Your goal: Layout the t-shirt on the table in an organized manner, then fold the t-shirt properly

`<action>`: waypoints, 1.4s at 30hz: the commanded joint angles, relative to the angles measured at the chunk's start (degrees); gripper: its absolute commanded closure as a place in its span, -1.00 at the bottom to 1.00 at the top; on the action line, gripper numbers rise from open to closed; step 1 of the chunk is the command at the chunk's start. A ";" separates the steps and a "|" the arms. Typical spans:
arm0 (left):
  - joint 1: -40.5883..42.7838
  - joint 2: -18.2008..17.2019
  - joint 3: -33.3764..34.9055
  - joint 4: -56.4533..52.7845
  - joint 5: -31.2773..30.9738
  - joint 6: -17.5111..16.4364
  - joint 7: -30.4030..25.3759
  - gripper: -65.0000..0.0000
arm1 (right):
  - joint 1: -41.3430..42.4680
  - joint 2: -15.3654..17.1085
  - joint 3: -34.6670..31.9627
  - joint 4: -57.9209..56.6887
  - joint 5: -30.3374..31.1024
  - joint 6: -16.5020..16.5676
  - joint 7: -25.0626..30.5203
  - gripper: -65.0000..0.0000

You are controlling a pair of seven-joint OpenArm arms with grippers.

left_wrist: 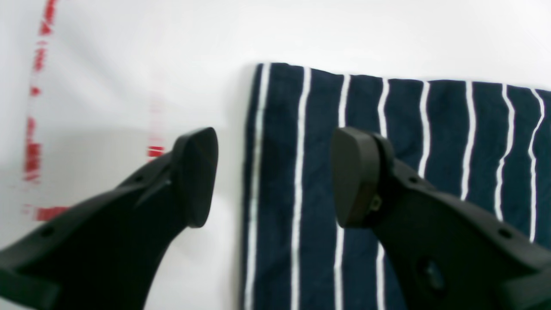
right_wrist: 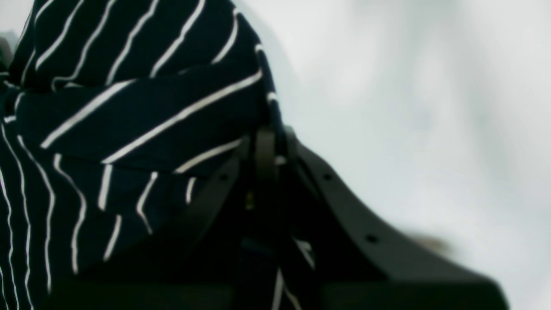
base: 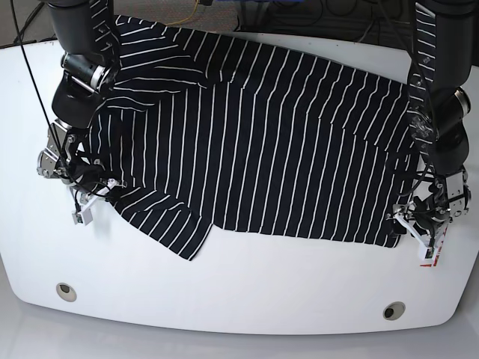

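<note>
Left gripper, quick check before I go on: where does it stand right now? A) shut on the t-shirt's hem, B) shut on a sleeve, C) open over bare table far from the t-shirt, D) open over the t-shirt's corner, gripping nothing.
D: in the left wrist view the left gripper has its fingers apart, straddling the edge of the t-shirt near its corner on the table, with no cloth between them.

The base camera sits high up and looks down on the whole white counter [base: 239, 299] from far away. The left wrist camera rides just behind the left claw [left_wrist: 273, 176] and looks down, very close, at the t-shirt [left_wrist: 387, 172] corner. The right wrist camera sits behind the right claw [right_wrist: 264, 146], close and blurry. All three see the t-shirt
</note>
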 commanded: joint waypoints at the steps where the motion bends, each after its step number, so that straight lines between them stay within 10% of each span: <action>1: -2.11 -0.69 -0.04 -0.10 -0.75 0.79 -2.13 -0.20 | 0.89 0.72 -0.04 0.53 -0.79 -0.07 -0.90 1.00; 42: 2.20 2.47 3.47 -0.10 -0.93 4.13 -2.30 -0.20 | 0.89 0.81 -0.04 0.53 -0.70 -0.07 -0.90 1.00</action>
